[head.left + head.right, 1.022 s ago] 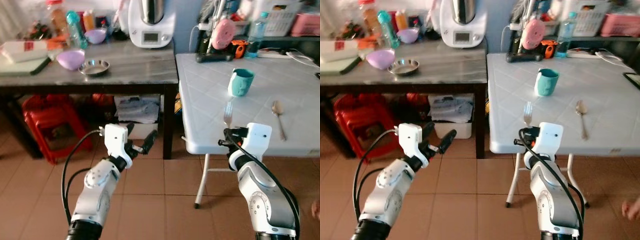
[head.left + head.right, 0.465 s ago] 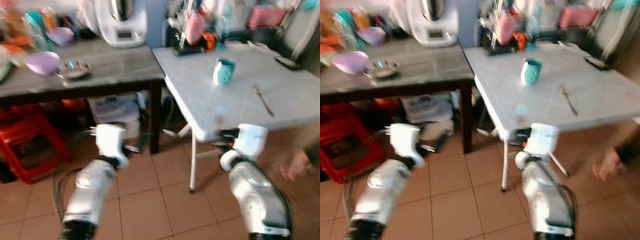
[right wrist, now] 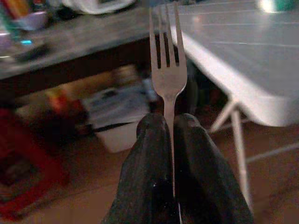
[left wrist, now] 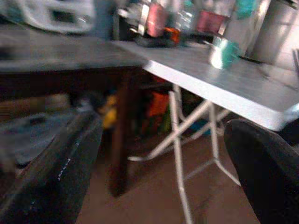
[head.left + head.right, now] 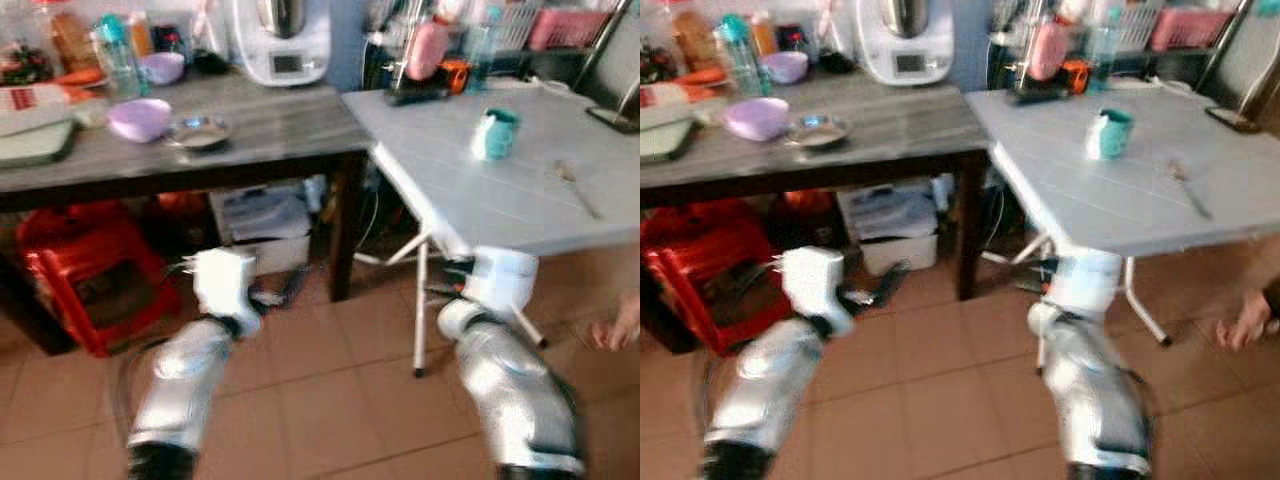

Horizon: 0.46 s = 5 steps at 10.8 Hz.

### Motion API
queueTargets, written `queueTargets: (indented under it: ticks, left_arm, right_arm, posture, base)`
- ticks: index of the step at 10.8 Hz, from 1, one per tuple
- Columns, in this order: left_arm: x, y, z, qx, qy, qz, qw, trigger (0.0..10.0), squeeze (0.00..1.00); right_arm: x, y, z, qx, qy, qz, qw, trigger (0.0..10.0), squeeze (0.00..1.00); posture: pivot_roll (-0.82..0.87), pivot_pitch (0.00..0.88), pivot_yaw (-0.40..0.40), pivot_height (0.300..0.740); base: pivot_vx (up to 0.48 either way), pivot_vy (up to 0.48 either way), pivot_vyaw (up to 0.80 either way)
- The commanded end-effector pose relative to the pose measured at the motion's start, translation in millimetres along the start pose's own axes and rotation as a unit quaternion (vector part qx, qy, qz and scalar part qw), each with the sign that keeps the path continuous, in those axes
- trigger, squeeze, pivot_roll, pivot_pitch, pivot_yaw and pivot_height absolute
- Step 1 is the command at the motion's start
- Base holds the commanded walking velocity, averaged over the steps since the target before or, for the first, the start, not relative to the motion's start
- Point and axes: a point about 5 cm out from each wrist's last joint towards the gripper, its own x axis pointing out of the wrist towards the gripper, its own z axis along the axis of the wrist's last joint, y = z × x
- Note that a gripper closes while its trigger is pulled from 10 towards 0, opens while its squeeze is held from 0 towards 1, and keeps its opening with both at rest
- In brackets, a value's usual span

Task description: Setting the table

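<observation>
The right gripper (image 3: 169,126) clenched a fork (image 3: 166,70) upright by its handle, short of the white table's (image 5: 470,215) near edge; the left gripper (image 4: 159,172) hung released. Beyond, a teal mug (image 5: 494,134) stood mid-table. Walking could jolt the thinly pinched fork loose.

Both benches are seen from above by the head cameras; the white bench (image 4: 243,88) is viewed low by each wrist camera.
</observation>
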Motion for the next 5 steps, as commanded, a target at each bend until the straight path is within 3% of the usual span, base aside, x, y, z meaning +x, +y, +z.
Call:
queueTargets:
  ticks: [1,3,5]
  left_arm:
    - [5.3,-8.6,2,0.001,-0.005,-0.014,1.000,10.0,0.00]
    - [6.0,-2.1,6,0.015,-0.016,0.023,1.000,10.0,0.00]
    - [3.1,6.7,10,0.026,-0.027,0.034,0.999,10.0,0.00]
  right_arm:
    - [-1.8,-8.6,7,-0.005,-0.015,-0.012,1.000,10.0,0.00]
    - [-2.6,-9.7,7,-0.005,-0.016,-0.014,1.000,10.0,0.00]
    - [-4.7,-12.2,7,-0.006,-0.017,-0.018,1.000,10.0,0.00]
  posture:
    - [-0.02,0.000,-0.005,0.740]
    - [-0.02,0.000,-0.003,0.740]
    - [-0.02,0.000,0.000,0.740]
  base:
    - [0.000,0.476,0.59]
    - [0.000,0.000,0.71]
    - [0.000,0.000,0.00]
